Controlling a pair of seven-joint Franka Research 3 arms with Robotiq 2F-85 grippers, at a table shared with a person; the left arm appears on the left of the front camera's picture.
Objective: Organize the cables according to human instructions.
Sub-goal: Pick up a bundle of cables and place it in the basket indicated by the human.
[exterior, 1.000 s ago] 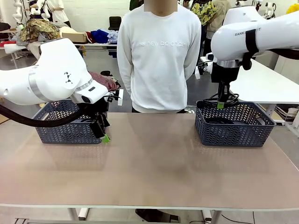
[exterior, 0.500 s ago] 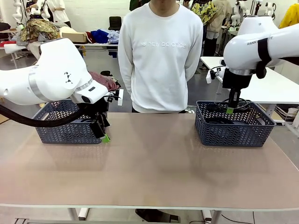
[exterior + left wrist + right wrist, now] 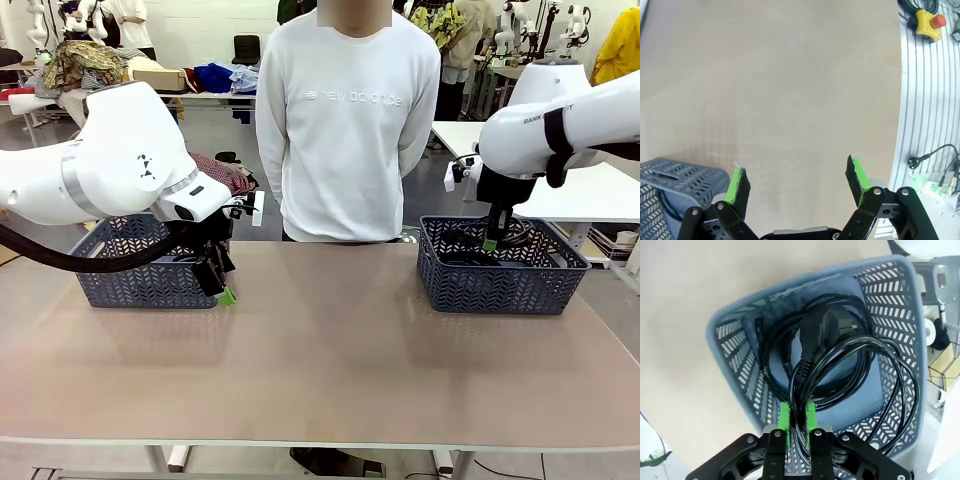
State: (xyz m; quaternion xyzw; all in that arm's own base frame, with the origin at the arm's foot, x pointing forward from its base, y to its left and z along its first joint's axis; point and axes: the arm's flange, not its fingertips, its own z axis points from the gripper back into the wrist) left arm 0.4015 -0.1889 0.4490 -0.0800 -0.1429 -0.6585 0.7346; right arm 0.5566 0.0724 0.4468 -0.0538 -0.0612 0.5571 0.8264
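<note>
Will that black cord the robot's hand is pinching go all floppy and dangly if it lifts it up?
Probably floppy: the thin black coiled cord already sags in loose loops from the right hand. Its chunky black plug likely swings and pulls downward.

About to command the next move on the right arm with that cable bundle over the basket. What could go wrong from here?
1. The right gripper pinches only a few strands of the cable; the loops and the plug hang loose, so a strand might slip out.
2. One loop droops near the right basket's wall; it could end up over the rim or snag the mesh.
3. The left gripper, jaws open, sits low beside the left basket; swinging it may nudge that basket.
</note>
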